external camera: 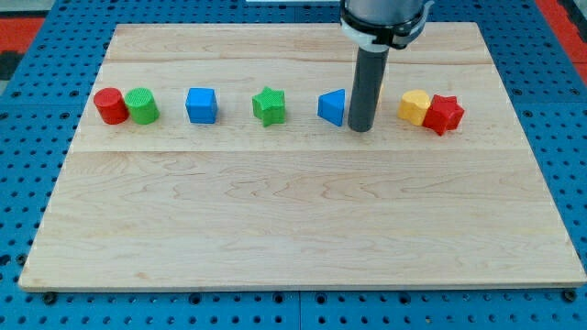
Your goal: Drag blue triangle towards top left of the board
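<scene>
Eight blocks sit in a loose row across the upper half of the wooden worktop (293, 229). From the view's left: a red cylinder (110, 105) touching a green cylinder (142, 106), then, apart from them, a blue cube (201, 104), a green star (270, 106), the blue triangle (334, 107), a yellow block mostly hidden behind the rod, and, past the rod, another yellow block (415, 106) whose exact shape is hard to make out, touching a red star (444, 114) at the row's right end.

The arm comes down from the view's top edge as a straight dark rod (369, 82), and my tip (360, 128) rests on the worktop just beside the blue triangle, on its right side. Tip and triangle look to be touching or all but touching; I cannot tell which. The yellow block by the red star stands a short way to the tip's right, apart from it.

The blue triangle lies in the row, slightly right of the worktop's middle line and in its upper half, well apart from the top left corner. The rod has no end effector that opens or closes, so nothing is gripped.

A blue pegboard (27, 165) surrounds the worktop on all sides.
</scene>
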`<state>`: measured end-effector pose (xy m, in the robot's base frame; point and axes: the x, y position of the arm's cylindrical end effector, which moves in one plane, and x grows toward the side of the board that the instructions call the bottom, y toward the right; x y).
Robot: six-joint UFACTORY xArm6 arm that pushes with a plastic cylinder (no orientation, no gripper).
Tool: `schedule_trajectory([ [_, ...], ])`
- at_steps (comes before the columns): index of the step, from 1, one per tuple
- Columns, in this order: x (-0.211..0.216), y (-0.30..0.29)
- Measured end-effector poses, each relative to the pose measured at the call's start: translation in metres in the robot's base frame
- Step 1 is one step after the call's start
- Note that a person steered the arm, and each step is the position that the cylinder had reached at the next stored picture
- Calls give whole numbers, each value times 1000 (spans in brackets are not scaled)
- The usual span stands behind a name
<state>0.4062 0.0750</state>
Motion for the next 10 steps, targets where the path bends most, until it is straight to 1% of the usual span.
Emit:
schedule_trajectory([
  [1,-69,-24],
  [2,-122,-53],
  [3,-117,-4],
  [4,-103,-13],
  [5,-90,-56],
  [7,-123,-207],
  [8,-137,-265],
  [9,-111,-255],
  [10,-100,-302],
])
